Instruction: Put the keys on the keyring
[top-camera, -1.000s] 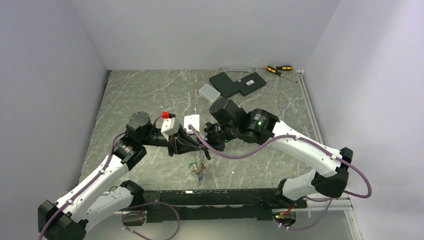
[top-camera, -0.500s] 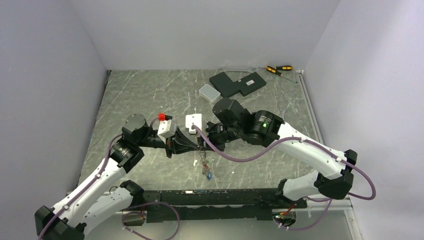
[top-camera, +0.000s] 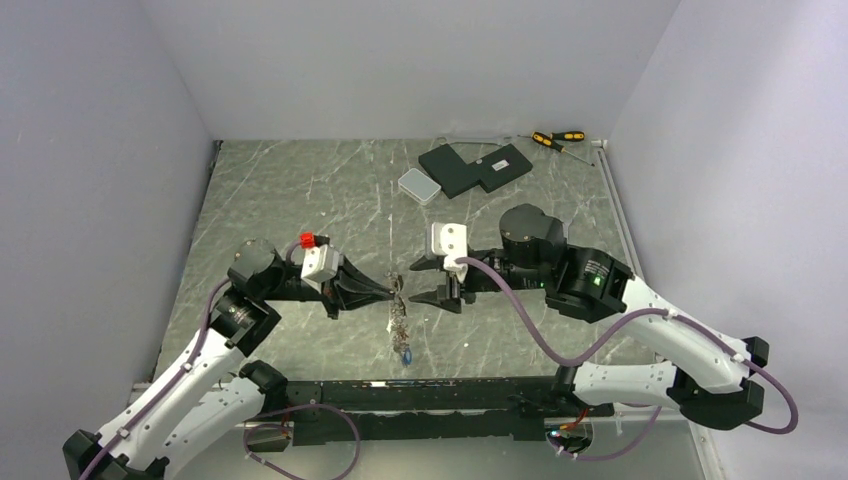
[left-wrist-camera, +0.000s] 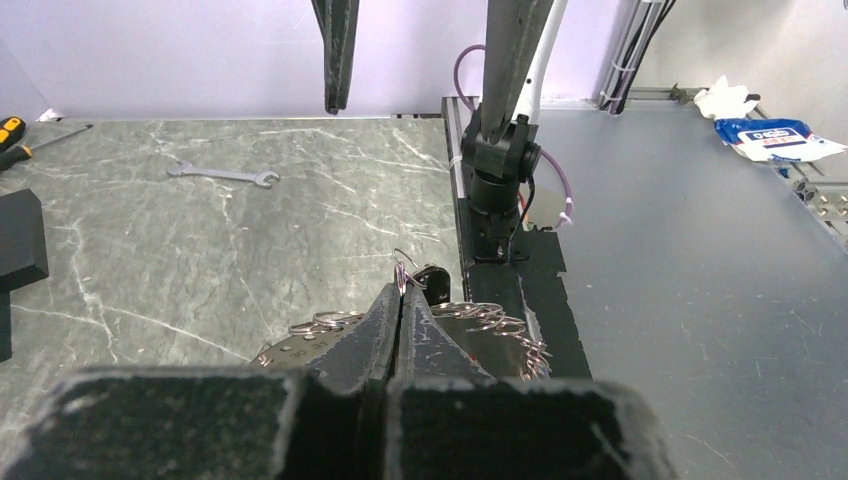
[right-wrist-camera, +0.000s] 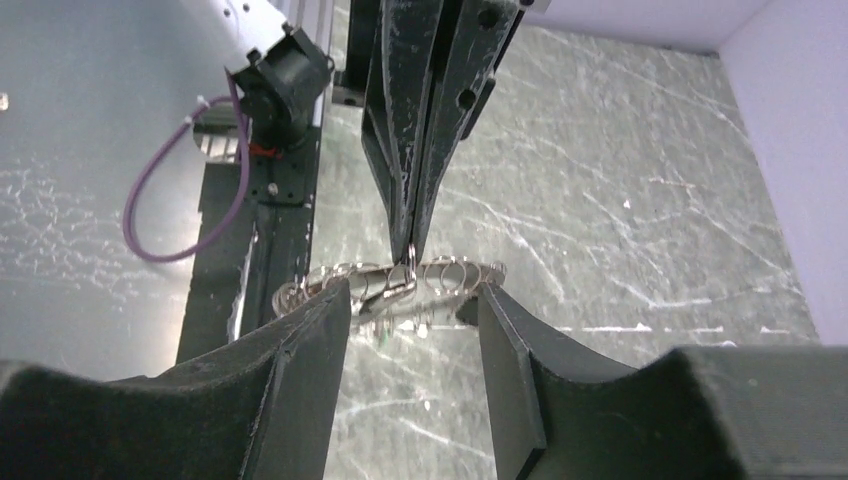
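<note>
Left fingers (right-wrist-camera: 405, 150) clamped on keyring (right-wrist-camera: 400, 283), keys (top-camera: 401, 330) dangling below. Your right fingers (right-wrist-camera: 300, 380) apart, empty, flanking ring. Looks near done; loose keys left, can't tell.

Wrench (left-wrist-camera: 222, 175), screwdrivers (top-camera: 558, 139), black plates (top-camera: 475, 167)

Keyring (right-wrist-camera: 450, 272): bright silver metal, glossy, thin wire loops along it. Keys (top-camera: 403, 340) under keyring: too small to tell, one blue glossy bit. Left gripper (left-wrist-camera: 400, 292) at keyring: matt black plastic, scuffed edges. Right gripper (top-camera: 417, 283) beside keyring: same matt black. Table (top-camera: 300, 190) below keyring: grey marbled, smooth, slight sheen. Wrench (left-wrist-camera: 222, 175) beyond keyring: dull silver metal.
</note>
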